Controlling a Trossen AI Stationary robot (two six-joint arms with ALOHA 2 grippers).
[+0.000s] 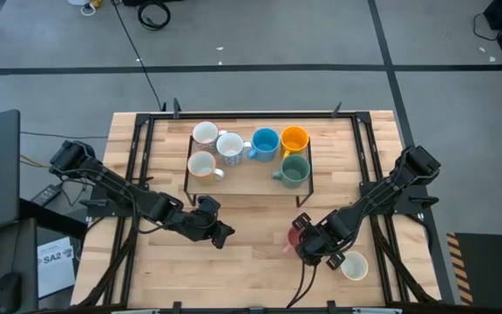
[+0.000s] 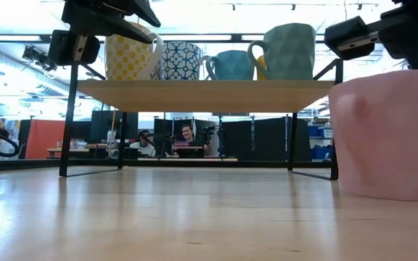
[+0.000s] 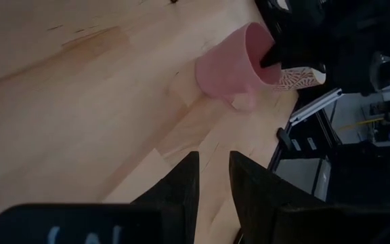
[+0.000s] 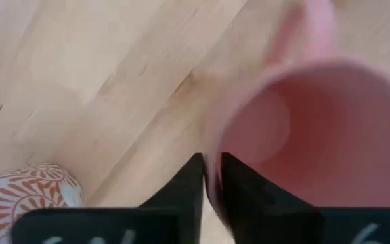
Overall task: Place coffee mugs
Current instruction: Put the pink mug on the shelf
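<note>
On table front right, right pincer [image 4: 210,177] pinching pink mug [image 4: 317,129] rim

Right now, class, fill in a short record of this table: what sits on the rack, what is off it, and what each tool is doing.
On rack: six mugs on the wooden rack, among them the blue mug, orange-yellow mug and green mug
Off rack: pink mug and patterned mug, both on the table
Right tool: fingers pinching the pink mug's wall, one inside, one outside
Left tool: held well above bare table in front of the rack, holding nothing, fingers nearly together
</note>
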